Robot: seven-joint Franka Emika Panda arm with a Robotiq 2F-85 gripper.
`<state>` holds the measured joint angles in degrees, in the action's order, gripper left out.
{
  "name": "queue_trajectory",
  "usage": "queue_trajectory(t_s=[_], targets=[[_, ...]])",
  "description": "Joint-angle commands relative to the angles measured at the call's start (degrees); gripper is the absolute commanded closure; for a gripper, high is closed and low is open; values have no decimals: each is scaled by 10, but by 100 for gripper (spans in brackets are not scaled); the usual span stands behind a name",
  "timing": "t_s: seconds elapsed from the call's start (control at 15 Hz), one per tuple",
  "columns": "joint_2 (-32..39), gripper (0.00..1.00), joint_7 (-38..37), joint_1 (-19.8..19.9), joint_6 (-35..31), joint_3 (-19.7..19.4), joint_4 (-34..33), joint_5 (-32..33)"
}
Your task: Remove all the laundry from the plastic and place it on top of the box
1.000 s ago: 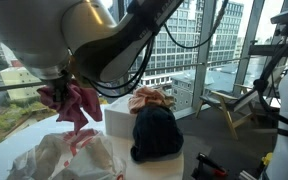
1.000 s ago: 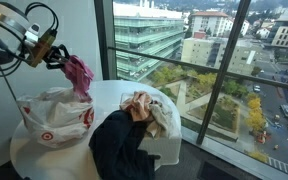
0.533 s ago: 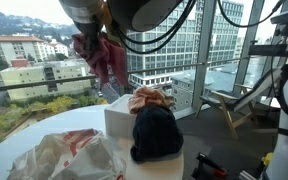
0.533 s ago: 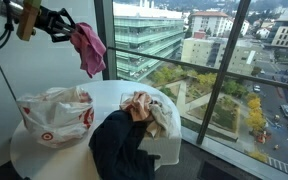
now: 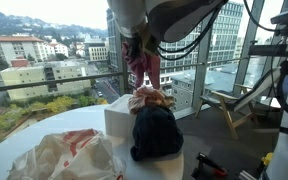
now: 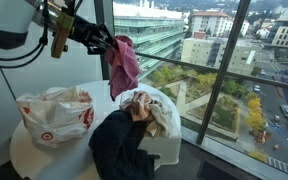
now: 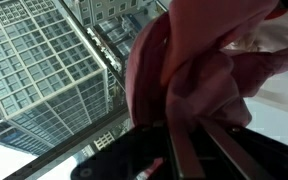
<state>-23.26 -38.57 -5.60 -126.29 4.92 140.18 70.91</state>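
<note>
In an exterior view the pink cloth hangs from under the arm, in the air just above the box. On the box lie a pale cloth and a dark garment that drapes down its front. The bag sits crumpled on the tabletop beside the box.

In an exterior view the claw is clamped on the top of the pink cloth. The cloth's lower end dangles close over the pale cloth on the box. The bag stands to one side on the tabletop.

In the wrist view the pink cloth fills much of the frame, bunched in the dark claw.
</note>
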Motion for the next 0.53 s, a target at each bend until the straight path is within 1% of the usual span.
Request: queue_trajectory(t_s=[0.0,0.2,0.27,0.33,0.47], targets=[[30,89,-54,21,-60,-33,15,-3],[53,89,-79,34,-116,-55,26,-13],[57,64,-92,39,-136,-59,30,-15],[58,62,-96,42,-150,-62,36,-18],[52,49,-107,48,-181,-67,49,-25]])
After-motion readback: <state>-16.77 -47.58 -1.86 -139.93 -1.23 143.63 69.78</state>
